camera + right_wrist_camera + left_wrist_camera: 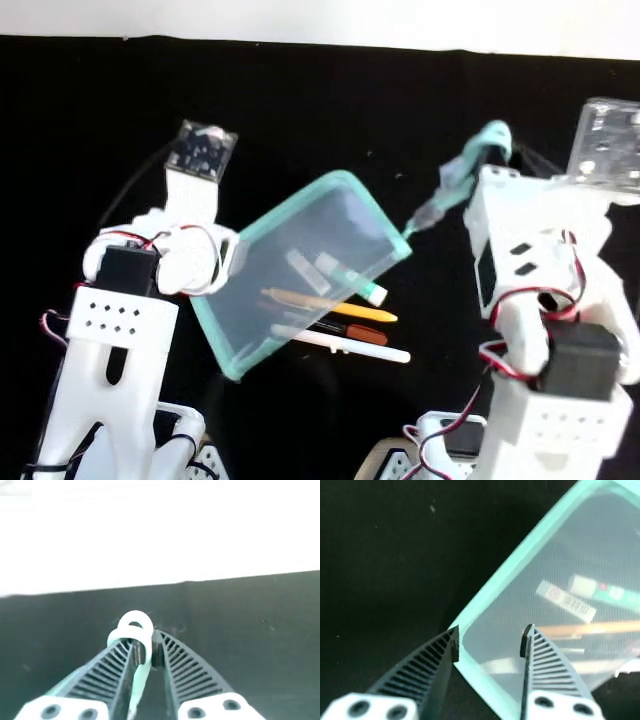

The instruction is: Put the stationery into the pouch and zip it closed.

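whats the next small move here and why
Probably shut the open left hand on the pouch corner it straddles. The right hand pinches the zip strap, and pens poke past the pouch edge. The pouch likely needs anchoring before any tucking or pulling.

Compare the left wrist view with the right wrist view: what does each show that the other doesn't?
Only left wrist: the pouch corner between the left gripper's open fingers, with stationery showing through its mesh side. Only right wrist: the right gripper shut on the teal strap, and a white area beyond the table's far edge. Both: the black table.
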`<control>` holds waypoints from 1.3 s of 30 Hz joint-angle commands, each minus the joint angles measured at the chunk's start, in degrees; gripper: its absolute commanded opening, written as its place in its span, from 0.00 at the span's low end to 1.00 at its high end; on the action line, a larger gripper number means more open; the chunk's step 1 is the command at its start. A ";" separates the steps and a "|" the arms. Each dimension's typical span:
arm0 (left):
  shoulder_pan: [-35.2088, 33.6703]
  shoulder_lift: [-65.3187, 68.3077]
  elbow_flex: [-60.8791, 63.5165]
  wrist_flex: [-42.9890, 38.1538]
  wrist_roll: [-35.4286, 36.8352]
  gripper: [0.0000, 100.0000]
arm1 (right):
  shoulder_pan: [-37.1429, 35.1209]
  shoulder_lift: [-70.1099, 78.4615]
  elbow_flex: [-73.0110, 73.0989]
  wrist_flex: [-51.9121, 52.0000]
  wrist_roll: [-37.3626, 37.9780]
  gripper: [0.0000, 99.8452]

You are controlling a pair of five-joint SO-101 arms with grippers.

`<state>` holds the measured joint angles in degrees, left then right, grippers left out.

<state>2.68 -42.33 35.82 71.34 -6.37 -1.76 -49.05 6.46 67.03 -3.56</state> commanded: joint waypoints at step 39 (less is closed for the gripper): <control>-6.90 0.22 -19.47 -0.97 5.01 0.22 | -44.35 33.45 -76.53 26.86 3.08 0.01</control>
<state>-2.86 -42.33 18.24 71.34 -1.80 -45.36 -13.54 -63.43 96.84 -2.42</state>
